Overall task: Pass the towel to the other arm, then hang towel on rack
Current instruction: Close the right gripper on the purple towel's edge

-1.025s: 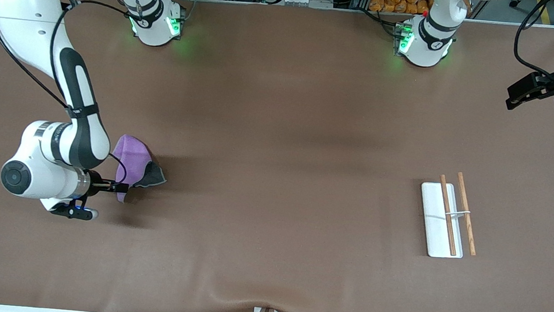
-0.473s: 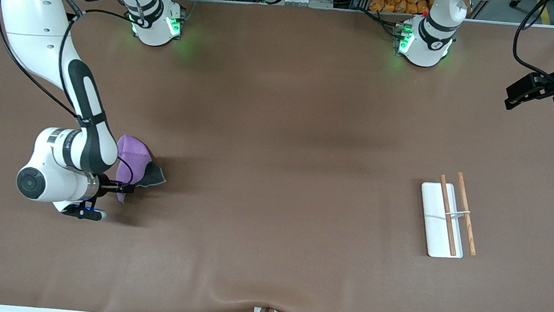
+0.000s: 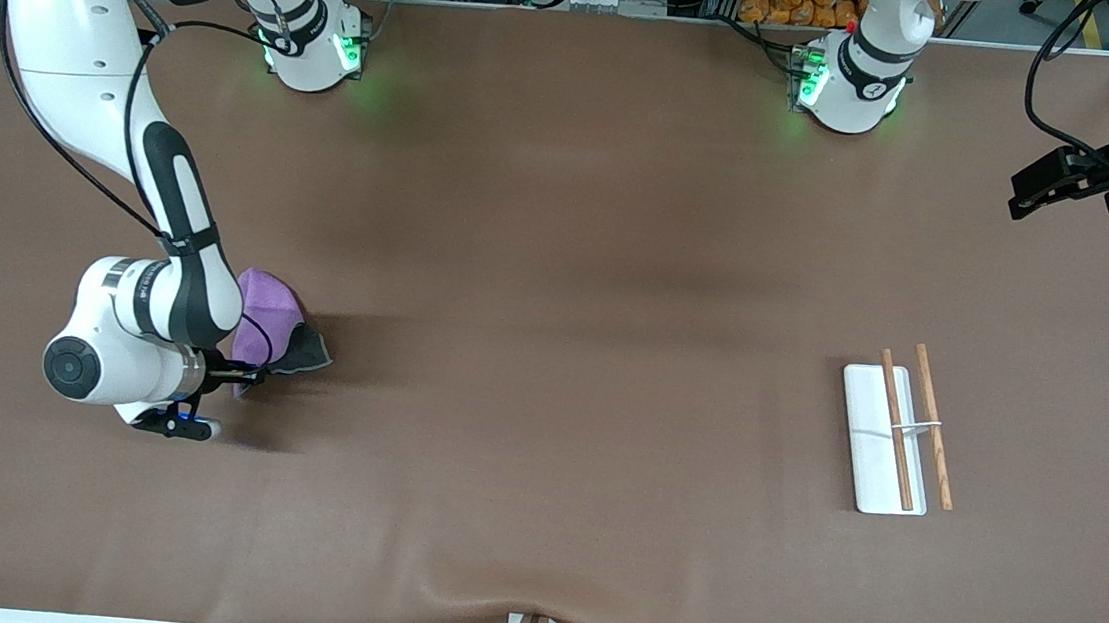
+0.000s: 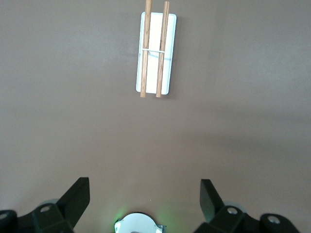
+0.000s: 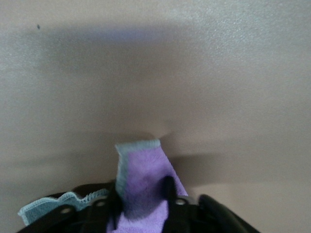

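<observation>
1. Worktop (image 3: 549,371): brown mat; its edge nearest the front camera is in view.
2. Right arm: reaches from its base to its own end of the worktop. Its wrist hides most of the right gripper (image 3: 246,377). It has slid a little toward the rack over the last second.
3. Left arm: parked high at its end and mostly cropped in the front view; waiting. Left gripper (image 4: 145,200) has jaws wide apart with nothing between them, the rack visible well below them in the left wrist view.
4. Rack (image 3: 890,436): white base with two brown rods and a thin crossbar, well apart from both sets of jaws; unchanged.
5. Towel (image 3: 274,325): purple face up with a dark grey corner showing. Right jaws are closing on its edge; the right wrist view shows a purple flap (image 5: 144,179) between them. The part under the wrist is hidden, so how much has lifted is hard to make out. Less purple shows than 1.0 s ago.
</observation>
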### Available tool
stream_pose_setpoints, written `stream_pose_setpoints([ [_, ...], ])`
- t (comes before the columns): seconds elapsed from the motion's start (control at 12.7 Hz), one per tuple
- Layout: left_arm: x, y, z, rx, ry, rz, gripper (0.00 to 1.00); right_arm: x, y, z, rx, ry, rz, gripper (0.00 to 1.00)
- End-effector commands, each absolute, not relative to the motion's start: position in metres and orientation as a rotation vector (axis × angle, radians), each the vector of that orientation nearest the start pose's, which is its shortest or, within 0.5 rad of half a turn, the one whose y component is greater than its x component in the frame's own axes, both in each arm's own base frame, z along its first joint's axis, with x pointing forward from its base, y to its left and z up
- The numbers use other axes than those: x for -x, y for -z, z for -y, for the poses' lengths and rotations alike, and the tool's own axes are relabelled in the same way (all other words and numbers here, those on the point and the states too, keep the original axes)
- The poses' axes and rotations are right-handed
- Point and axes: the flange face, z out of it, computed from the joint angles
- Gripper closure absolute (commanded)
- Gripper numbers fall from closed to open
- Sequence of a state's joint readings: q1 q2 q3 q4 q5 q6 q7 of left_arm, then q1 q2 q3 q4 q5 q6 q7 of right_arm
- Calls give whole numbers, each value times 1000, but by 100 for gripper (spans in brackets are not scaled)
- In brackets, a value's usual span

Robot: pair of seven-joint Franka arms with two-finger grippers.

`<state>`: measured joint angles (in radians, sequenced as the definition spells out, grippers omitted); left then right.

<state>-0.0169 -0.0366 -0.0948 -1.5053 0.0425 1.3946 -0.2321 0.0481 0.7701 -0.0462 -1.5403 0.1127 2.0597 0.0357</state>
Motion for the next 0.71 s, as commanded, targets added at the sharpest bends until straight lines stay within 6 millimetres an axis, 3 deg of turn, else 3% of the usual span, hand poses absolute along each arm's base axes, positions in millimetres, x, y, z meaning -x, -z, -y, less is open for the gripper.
stream_pose_setpoints([
  [0.0, -519, -661, 55, 3065, -106, 177, 0, -680, -182, -15, 3053, -373, -162, 100],
  [0.32, -518, -662, 55, 3065, -104, 175, 0, -689, -203, -18, 3056, -324, -155, 100],
  [0.63, -519, -663, 53, 3068, -103, 170, 0, -693, -247, -35, 3052, -297, -105, 100],
])
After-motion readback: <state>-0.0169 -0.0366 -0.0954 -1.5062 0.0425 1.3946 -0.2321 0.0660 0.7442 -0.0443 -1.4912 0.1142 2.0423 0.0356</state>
